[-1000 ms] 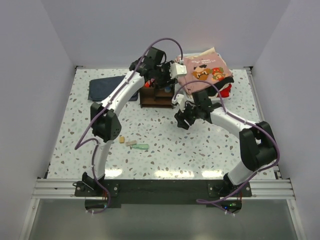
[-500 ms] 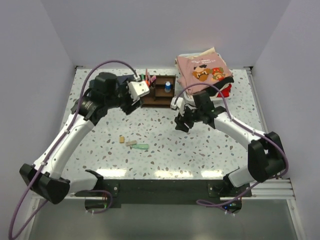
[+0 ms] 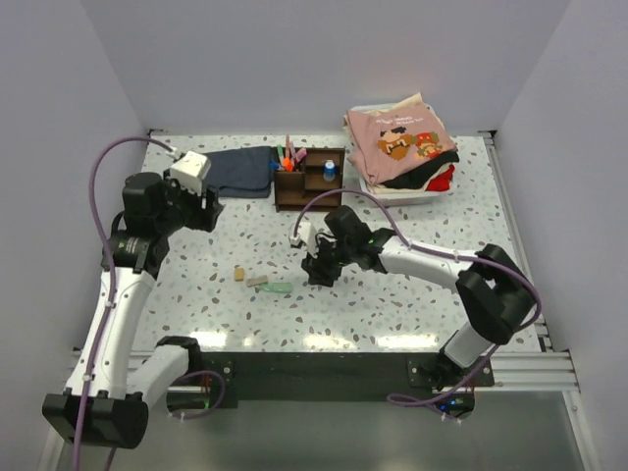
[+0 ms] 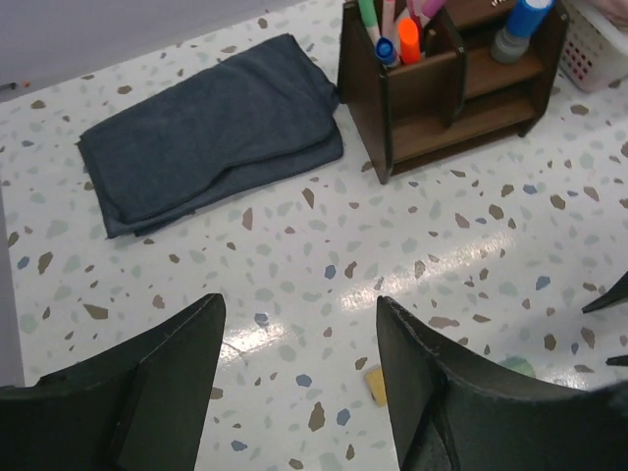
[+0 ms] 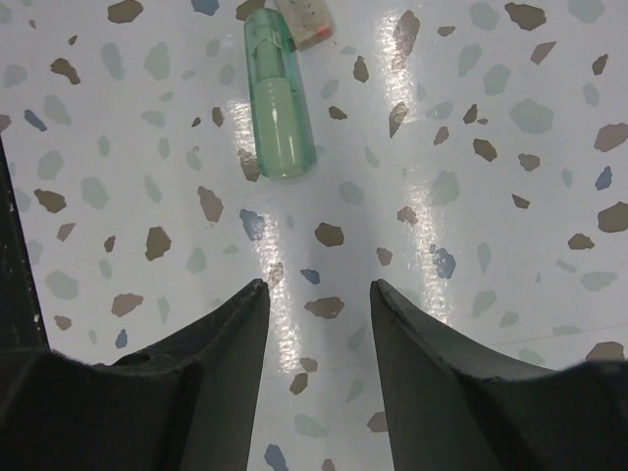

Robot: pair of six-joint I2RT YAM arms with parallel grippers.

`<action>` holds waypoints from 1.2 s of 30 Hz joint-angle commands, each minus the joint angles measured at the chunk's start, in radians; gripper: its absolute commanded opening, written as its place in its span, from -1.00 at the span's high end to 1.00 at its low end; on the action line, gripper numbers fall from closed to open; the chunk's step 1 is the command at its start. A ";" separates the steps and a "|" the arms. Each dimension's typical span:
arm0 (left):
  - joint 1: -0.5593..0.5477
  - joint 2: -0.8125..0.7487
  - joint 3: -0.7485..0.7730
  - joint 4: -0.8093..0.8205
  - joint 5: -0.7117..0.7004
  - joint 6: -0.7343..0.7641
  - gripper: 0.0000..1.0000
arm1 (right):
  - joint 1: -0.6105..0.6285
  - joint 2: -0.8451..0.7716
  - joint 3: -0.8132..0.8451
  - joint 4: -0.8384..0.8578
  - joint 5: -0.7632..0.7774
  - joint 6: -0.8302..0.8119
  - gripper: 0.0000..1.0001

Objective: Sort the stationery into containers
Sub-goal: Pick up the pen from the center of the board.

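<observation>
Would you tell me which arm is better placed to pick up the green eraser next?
Right: the right pincer, open, points at the green eraser ahead; the left pincer hangs farther off, beside the cloth.

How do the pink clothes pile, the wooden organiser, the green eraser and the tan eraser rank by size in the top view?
Largest to smallest:
1. pink clothes pile
2. wooden organiser
3. green eraser
4. tan eraser
</observation>
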 commanded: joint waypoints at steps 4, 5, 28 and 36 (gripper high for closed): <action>0.137 -0.076 -0.052 0.059 -0.074 -0.108 -0.38 | 0.066 0.151 0.146 0.023 0.014 -0.084 0.02; 0.157 -0.075 -0.047 0.056 -0.074 -0.108 -0.40 | 0.066 0.153 0.143 0.052 0.011 -0.067 0.02; 0.185 -0.032 0.059 0.139 -0.098 -0.020 -0.52 | 0.184 0.238 0.131 0.147 0.141 -0.111 -0.06; 0.171 -0.030 0.050 0.138 -0.092 -0.039 -0.52 | 0.190 0.278 0.145 0.156 0.164 -0.119 -0.03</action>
